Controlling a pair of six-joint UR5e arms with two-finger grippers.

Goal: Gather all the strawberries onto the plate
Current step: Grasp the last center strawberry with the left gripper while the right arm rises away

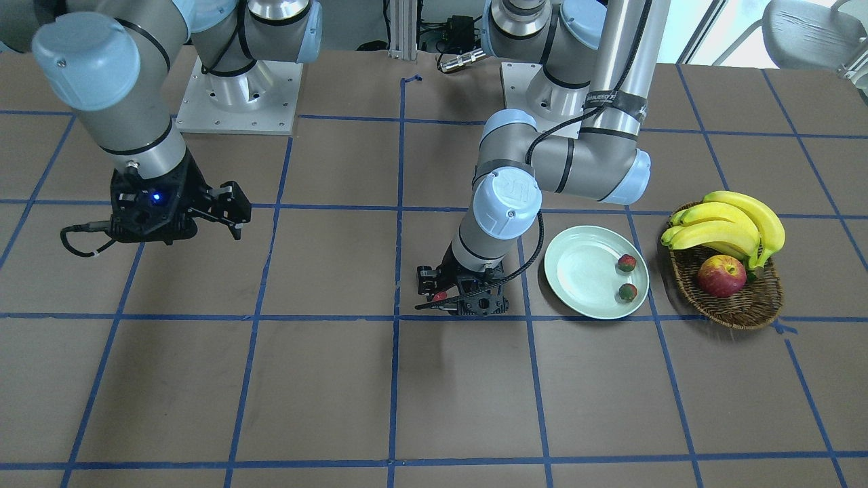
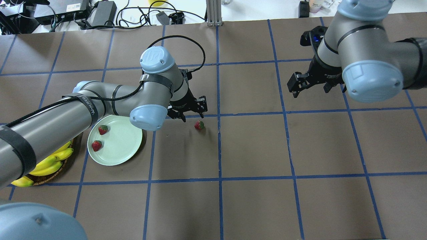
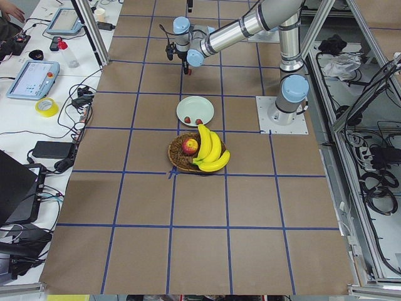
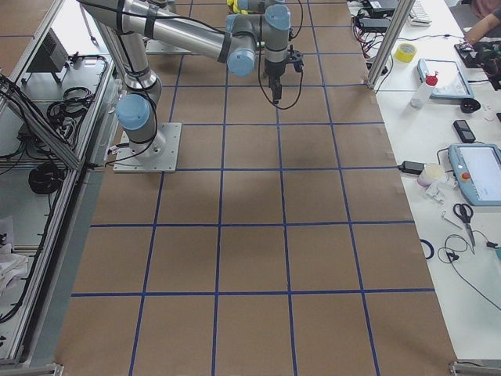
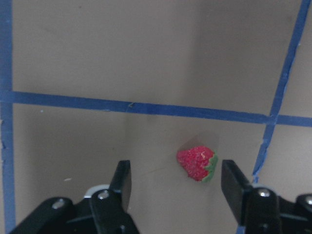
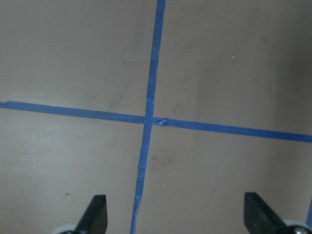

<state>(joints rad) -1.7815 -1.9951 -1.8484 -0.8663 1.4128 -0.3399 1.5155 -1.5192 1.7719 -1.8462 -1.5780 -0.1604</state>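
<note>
One small red strawberry (image 5: 196, 163) with a green cap lies on the brown table, between the fingers of my open left gripper (image 5: 176, 187), which is low over it without touching. In the overhead view this strawberry (image 2: 199, 125) lies just in front of the left gripper (image 2: 192, 109). The pale mint plate (image 2: 120, 143) lies to its left and holds two strawberries (image 2: 103, 129) (image 2: 96, 145). My right gripper (image 2: 310, 87) hangs open and empty above the table, far to the right.
A wicker basket (image 1: 739, 308) with bananas (image 1: 729, 227) and a red-yellow apple (image 1: 721, 275) stands beside the plate (image 1: 583, 271). Blue tape lines mark a grid on the table. The arm bases stand at the robot's edge.
</note>
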